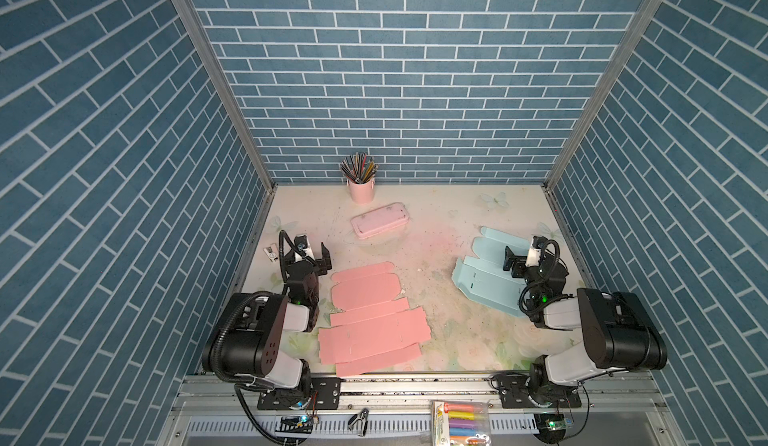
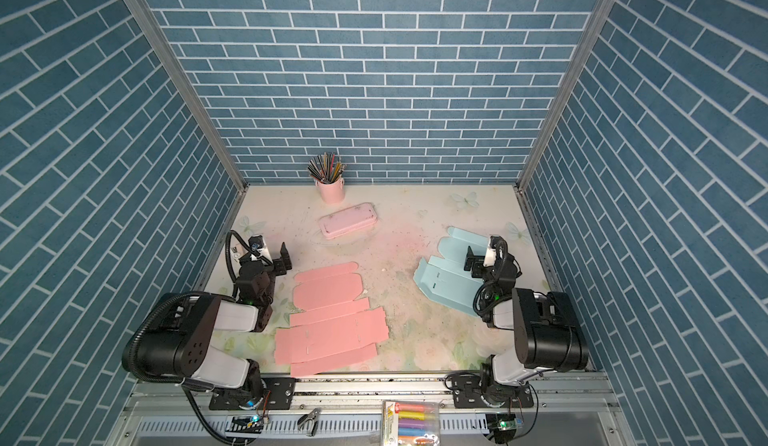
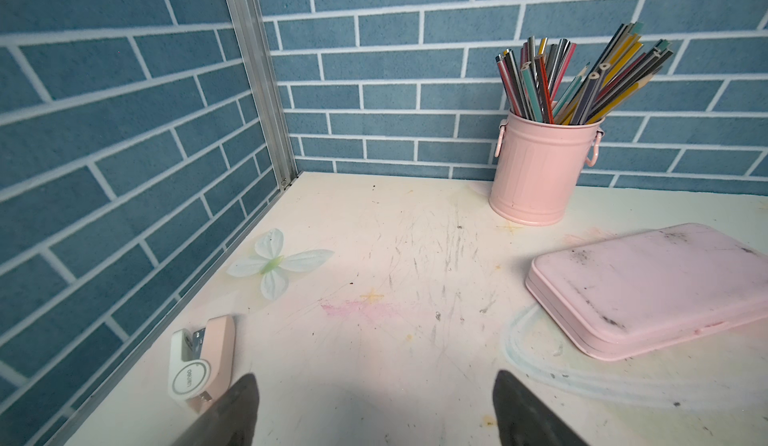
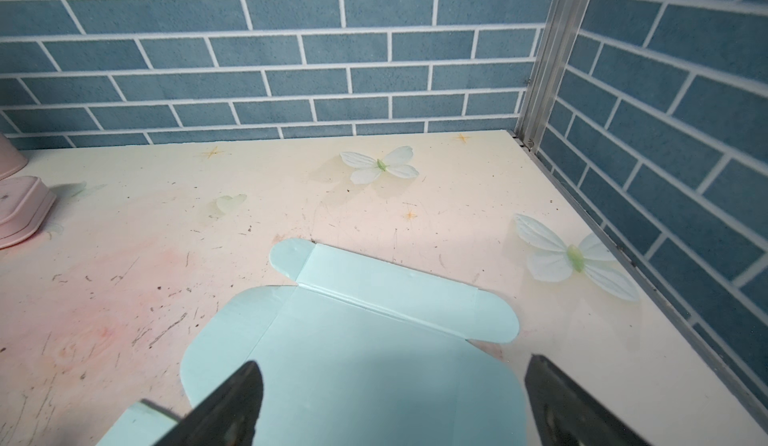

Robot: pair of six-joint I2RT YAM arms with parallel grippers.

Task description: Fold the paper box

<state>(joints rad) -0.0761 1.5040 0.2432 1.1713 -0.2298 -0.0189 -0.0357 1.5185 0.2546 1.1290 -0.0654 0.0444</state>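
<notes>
**Two card box blanks on the table, both pincers wide open and empty**

The pink box blank (image 1: 374,319) lies fully flat at the front edge of the table (image 1: 436,298), left of the middle. It is matt die-cut card with creased panels, short cut slots and rounded flaps at its far end. The pale blue box blank (image 4: 353,361) lies near the right edge. It is the same kind of card with rounded tabs and crisp fold lines, and in both top views one long side stands up as a low wall.

The right gripper (image 4: 395,363) hangs above the blue blank's far part, its black jaws spread wide with nothing between them. The left gripper (image 3: 374,386) is near the left edge, beyond the pink blank, also spread wide and holding nothing.

The tabletop is glossy, printed with pale flowers and a butterfly (image 3: 276,263), and is scuffed with dark scratches and pink and blue chalk smears. A closed pink pencil case (image 3: 648,286), hard-shelled, round-cornered and dirty, lies toward the back. Behind it, at the back edge, stands a ribbed pink metal bucket (image 3: 536,165) full of pencils (image 3: 582,78). A pink-and-white stapler (image 3: 203,361) lies at the left edge, its ring-shaped logo too small to read surely. A clear pack of coloured chalks (image 1: 459,423), marked "6", lies on the front rail.
</notes>
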